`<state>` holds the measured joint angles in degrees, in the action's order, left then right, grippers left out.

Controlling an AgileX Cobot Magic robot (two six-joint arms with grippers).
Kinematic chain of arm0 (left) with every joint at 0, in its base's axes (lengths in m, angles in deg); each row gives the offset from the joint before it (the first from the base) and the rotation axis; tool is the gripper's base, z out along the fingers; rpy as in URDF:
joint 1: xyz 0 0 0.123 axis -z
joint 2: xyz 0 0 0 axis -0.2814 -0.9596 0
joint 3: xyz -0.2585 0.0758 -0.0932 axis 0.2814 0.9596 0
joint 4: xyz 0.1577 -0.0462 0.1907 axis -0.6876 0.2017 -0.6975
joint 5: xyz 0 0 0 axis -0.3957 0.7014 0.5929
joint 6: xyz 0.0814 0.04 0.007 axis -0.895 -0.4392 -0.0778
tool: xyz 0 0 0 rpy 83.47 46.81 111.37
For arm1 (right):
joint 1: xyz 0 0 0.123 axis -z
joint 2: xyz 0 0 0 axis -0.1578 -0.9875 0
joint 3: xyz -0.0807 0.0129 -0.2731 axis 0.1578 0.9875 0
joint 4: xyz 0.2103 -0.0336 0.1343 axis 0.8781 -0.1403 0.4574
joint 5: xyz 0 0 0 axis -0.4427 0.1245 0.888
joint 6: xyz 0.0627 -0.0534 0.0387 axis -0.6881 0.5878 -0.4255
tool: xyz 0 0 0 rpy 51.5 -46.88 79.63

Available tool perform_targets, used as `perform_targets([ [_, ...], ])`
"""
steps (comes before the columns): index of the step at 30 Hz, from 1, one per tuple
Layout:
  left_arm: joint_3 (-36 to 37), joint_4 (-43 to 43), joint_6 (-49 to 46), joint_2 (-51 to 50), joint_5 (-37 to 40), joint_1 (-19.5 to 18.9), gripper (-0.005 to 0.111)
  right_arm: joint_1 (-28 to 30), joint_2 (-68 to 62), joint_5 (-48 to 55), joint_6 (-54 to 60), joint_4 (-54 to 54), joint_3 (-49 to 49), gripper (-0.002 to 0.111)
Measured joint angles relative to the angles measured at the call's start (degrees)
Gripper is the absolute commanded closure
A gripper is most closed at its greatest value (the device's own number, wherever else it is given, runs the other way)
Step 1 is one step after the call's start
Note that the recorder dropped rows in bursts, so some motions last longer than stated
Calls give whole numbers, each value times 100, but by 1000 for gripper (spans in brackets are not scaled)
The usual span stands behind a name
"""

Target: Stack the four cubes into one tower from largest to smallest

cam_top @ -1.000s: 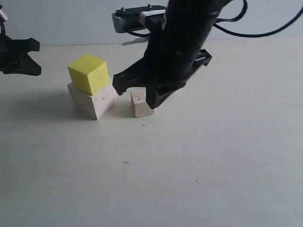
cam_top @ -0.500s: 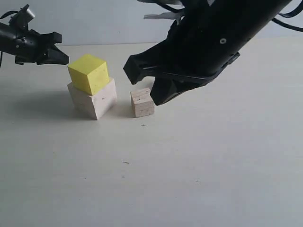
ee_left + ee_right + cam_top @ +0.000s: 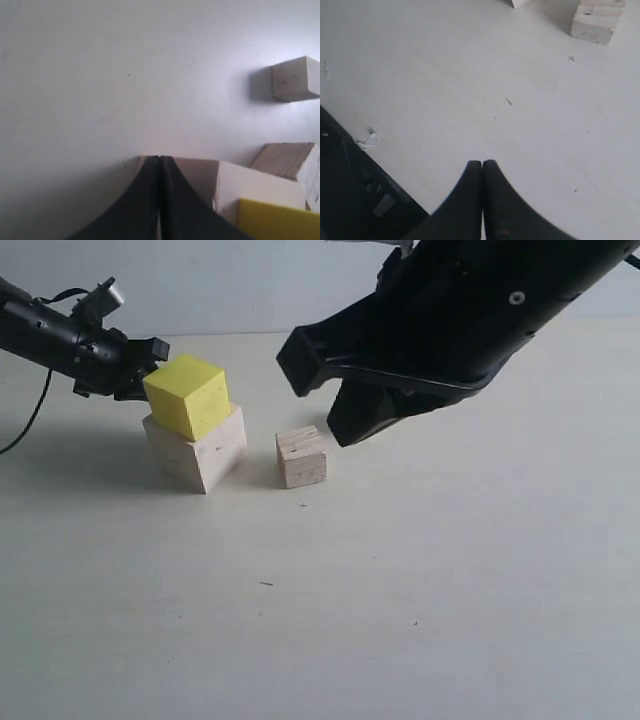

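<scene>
A bright yellow cube (image 3: 187, 395) sits askew on the largest pale wood cube (image 3: 200, 452). A small grainy wood cube (image 3: 301, 457) stands on the table just right of that stack. The left wrist view shows the yellow cube (image 3: 272, 220), the large cube (image 3: 260, 185), that small cube (image 3: 290, 160) and another small cube (image 3: 295, 77) farther off. My left gripper (image 3: 155, 352) is shut and empty, close against the yellow cube's back left; I cannot tell if it touches. My right gripper (image 3: 482, 163) is shut and empty, raised above the table to the right of the small cube (image 3: 597, 20).
The bulky black right arm (image 3: 470, 310) hangs over the back right of the table and hides what lies behind it. A black cable (image 3: 30, 415) trails from the left arm. Small dark specks mark the pale tabletop (image 3: 300, 620).
My left gripper has come in from the far left up to the yellow cube. My right arm has lifted up and to the right, away from the small cube.
</scene>
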<state>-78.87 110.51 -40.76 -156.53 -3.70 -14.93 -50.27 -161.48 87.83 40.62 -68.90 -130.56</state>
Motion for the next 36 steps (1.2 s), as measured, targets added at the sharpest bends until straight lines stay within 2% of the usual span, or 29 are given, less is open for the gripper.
perform_targets([
  [4,0,-308,168,0,304,0,107,0,184,10,0,-56,0,108],
  [19,483,-402,238,387,339,12,107,0,614,62,-109,-450,0,108],
  [23,714,-243,118,399,379,12,107,0,687,62,-117,-450,3,108],
  [28,1236,373,-427,459,410,12,107,0,863,67,-117,-450,3,108],
  [36,1371,461,-498,743,410,98,107,0,875,67,-117,-455,3,108],
])
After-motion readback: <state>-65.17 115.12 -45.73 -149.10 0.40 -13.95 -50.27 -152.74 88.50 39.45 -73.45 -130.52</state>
